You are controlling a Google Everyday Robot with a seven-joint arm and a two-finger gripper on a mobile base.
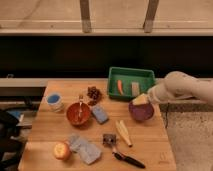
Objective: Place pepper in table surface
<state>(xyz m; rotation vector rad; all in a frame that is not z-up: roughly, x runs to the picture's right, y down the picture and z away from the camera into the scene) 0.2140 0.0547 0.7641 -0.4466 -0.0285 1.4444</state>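
The pepper [119, 86] is a small slender orange-red piece lying in the left part of the green tray [131, 74] at the back right of the wooden table surface [50, 125]. My gripper [140, 100] comes in from the right on a white arm [182, 89]. It hangs over the purple bowl [141, 112], just in front of the tray and to the right of the pepper.
A tan block [135, 88] lies in the tray beside the pepper. On the table are an orange bowl with a utensil [78, 113], a blue cup [54, 101], a pine cone [93, 92], a blue sponge [100, 114], a pale yellow vegetable [123, 132], an apple [62, 150], a grey cloth [84, 147] and a black-handled tool [121, 152].
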